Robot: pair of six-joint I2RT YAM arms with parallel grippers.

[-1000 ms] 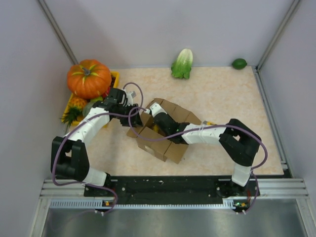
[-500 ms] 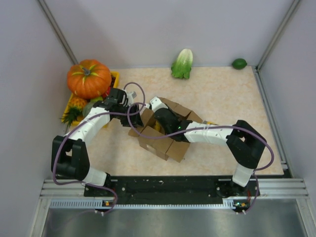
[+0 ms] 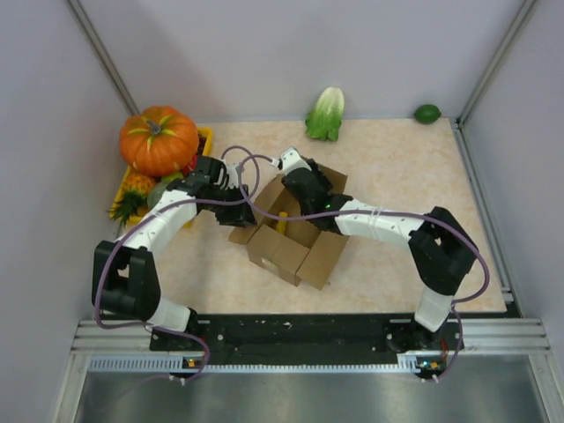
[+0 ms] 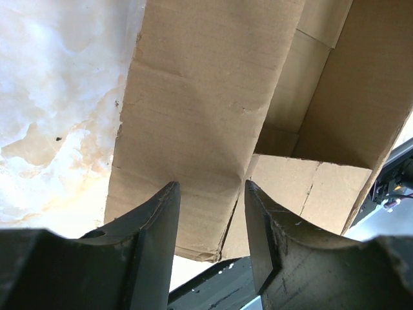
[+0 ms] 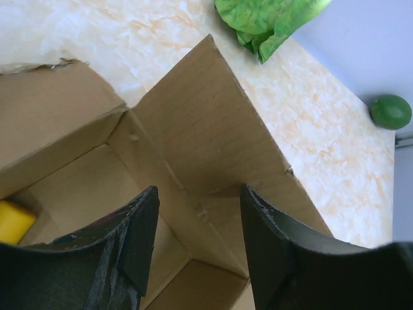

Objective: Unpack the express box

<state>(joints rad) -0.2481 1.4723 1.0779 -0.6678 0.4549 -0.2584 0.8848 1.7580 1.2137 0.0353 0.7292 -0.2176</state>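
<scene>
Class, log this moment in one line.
express box: open, yellow item inside | left gripper: open at flap | right gripper: open over box

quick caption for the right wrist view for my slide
Right gripper open above the opened box, a yellow item inside; leafy green and lime beyond.

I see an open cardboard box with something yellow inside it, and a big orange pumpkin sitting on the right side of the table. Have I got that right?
Not quite: the pumpkin sits on the left side, not the right, as the top view shows. The rest holds: the box is open, and the right wrist view shows a yellow thing inside it.
</scene>
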